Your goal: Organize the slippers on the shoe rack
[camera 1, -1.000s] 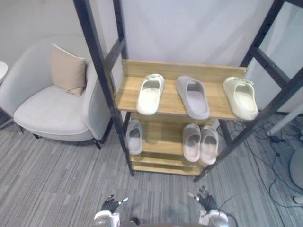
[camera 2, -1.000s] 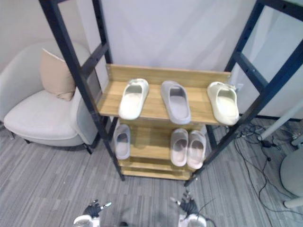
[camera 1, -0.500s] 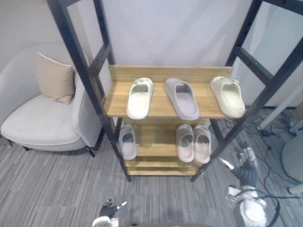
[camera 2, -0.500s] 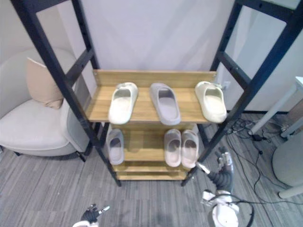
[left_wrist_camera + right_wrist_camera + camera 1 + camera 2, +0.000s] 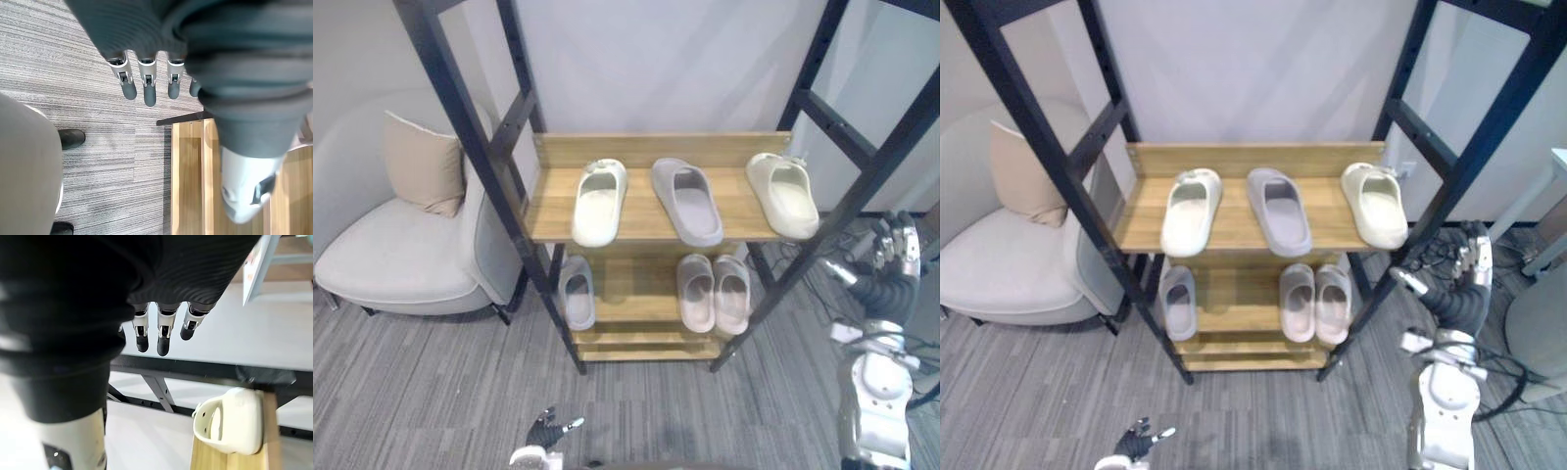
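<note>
Currently the shoe rack [image 5: 656,147] carries all the slippers. On the upper shelf, a cream slipper [image 5: 597,203] lies near the left edge, a grey slipper [image 5: 687,201] at the middle, and a second cream slipper [image 5: 783,196] at the right edge. On the lower shelf, a small grey slipper [image 5: 577,292] lies at the left edge and a pale pink pair [image 5: 715,294] right of centre, the two side by side and touching. An armchair [image 5: 401,264] with a beige cushion [image 5: 421,162] stands just beside the rack's left side.

The right hand [image 5: 891,262] is at upper-shelf height off the rack's right side, fingers straight and spread, holding nothing. The rack's black front post [image 5: 821,238] stands between it and the right-edge cream slipper. The right wrist view adds that this slipper sits past the fingertips [image 5: 158,335], apart from them.

The left hand [image 5: 545,431] hangs low in front of the rack. Its wrist view shows straight, empty fingers [image 5: 146,88] over carpet, near a wooden shelf corner.
</note>
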